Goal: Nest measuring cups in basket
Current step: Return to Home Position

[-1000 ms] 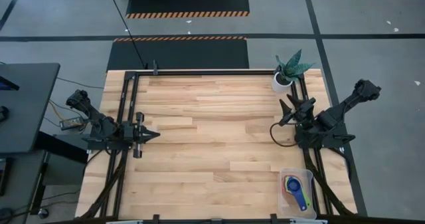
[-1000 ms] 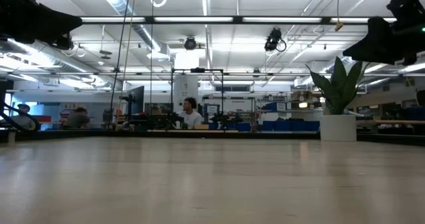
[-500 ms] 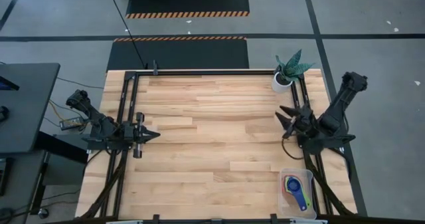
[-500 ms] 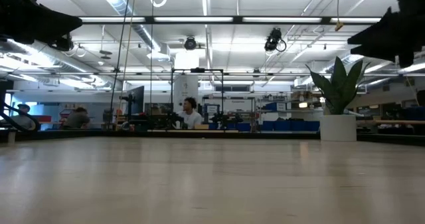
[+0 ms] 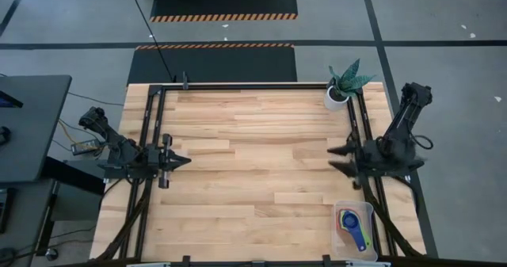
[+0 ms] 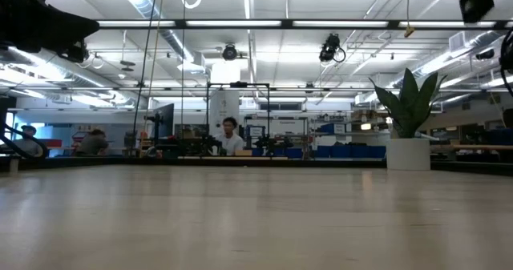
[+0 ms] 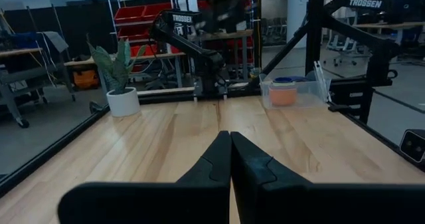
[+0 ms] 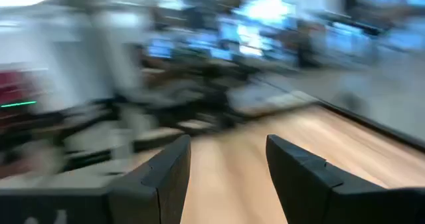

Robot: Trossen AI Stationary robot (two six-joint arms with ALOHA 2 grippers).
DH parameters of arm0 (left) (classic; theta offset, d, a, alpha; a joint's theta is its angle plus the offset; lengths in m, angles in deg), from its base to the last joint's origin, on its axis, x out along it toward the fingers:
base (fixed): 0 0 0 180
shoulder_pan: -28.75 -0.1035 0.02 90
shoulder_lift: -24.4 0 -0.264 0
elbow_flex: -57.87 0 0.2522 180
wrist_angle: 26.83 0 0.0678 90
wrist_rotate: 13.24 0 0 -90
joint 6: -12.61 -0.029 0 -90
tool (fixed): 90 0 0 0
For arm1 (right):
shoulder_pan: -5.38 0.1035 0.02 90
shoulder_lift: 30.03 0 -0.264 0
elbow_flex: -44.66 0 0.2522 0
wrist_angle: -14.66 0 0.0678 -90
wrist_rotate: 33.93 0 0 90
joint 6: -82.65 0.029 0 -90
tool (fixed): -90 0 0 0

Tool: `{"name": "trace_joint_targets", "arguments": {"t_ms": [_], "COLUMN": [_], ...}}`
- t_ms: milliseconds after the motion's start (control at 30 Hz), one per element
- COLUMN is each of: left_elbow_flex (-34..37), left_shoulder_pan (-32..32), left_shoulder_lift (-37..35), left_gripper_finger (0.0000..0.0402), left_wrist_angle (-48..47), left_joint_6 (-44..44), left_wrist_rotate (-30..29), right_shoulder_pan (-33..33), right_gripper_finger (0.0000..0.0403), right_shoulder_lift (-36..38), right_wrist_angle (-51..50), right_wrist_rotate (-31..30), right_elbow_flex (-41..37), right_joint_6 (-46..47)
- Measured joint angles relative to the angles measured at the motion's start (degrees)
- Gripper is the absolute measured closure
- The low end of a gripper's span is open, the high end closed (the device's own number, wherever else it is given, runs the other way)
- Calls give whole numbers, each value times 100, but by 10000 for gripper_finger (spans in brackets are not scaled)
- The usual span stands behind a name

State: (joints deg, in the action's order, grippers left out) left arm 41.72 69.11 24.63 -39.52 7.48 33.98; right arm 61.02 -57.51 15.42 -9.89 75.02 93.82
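Overhead, a light wooden table (image 5: 253,164) sits between two dark robot arms, one at each side. The basket (image 5: 366,211), a clear plastic bin, stands at the table's corner in the bottom right of the high view, just beside the right arm's rail. Inside it lie the measuring cups (image 5: 352,223), nested into a single stack, with a blue handle on top and coloured rims showing around the top cup. Through the bin's wall, the left wrist camera shows the stack as an orange cup with blue above it. The left gripper (image 5: 181,161) hangs at the table's left edge, pointing toward the middle, its two fingers pressed together with nothing between them. The right gripper (image 5: 334,158) is at the right edge, well apart from the basket and pointing toward the left arm; its fingers are partly open and hold nothing. A white plant pot (image 5: 337,97) with a spiky green plant stands at the far right corner. The table-level camera shows bare wood, the plant pot and a workshop beyond, where a person (image 6: 231,139) sits at a desk
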Motion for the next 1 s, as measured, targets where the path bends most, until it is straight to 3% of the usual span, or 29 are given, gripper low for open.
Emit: {"name": "trace_joint_targets", "arguments": {"t_ms": [100, 167, 300, 533, 733, 1000], "left_elbow_flex": [0, 0, 0, 0, 0, 0], "left_shoulder_pan": [0, 0, 0, 0, -2, -1], "left_shoulder_lift": [0, 0, 0, 0, 0, 0], "left_gripper_finger": [395, 395, 395, 395, 395, 395], "left_wrist_angle": [60, 76, 76, 85, 143, 161], "left_joint_6": [-8, -31, -35, -52, -52, -52], "left_wrist_rotate": [0, 0, 0, 2, 71, 105], "right_shoulder_pan": [-1, -1, 39, 172, 26, -148], "right_gripper_finger": [200, 200, 200, 200, 200, 200], "right_shoulder_lift": [2, 0, 0, -24, 15, 1043], "right_wrist_angle": [860, 954, 894, 104, -507, -602], "right_wrist_rotate": [1582, 2440, 3410, 3555, 3334, 3765], "right_elbow_flex": [0, 0, 0, 0, -9, -333], "right_joint_6": [-1171, -1382, -1342, -1306, -589, -1014]}}
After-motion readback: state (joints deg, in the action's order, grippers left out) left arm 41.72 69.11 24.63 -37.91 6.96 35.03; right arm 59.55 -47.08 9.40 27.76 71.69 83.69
